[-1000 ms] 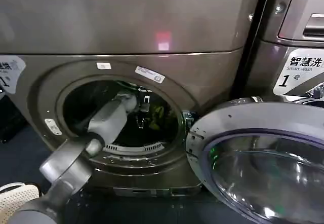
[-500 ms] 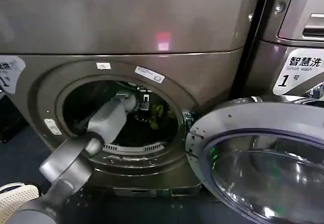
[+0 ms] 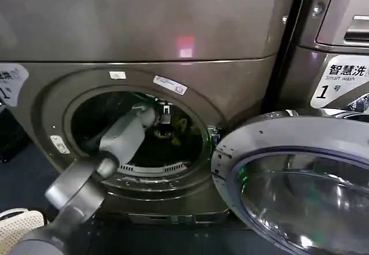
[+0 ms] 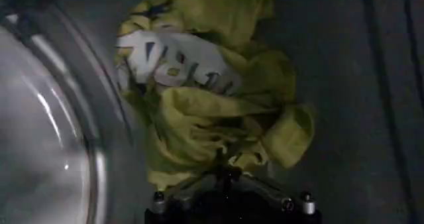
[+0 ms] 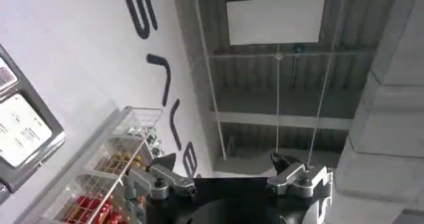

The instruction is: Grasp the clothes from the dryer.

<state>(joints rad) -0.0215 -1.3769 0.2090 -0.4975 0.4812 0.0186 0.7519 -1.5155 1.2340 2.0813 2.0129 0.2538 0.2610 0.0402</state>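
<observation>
Both left end effector [image 4: 228, 175] fingers closed — pinching the clothes [image 4: 212, 93].

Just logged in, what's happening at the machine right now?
The left arm is reaching through the open round mouth of the dryer, with the left gripper deep in the drum. In the left wrist view its jaws look closed on the near edge of the clothes, a crumpled yellow-green bundle lying on the drum floor. The dryer door hangs open to the right. The right gripper is open, away from the machine and pointing up toward the ceiling.
</observation>
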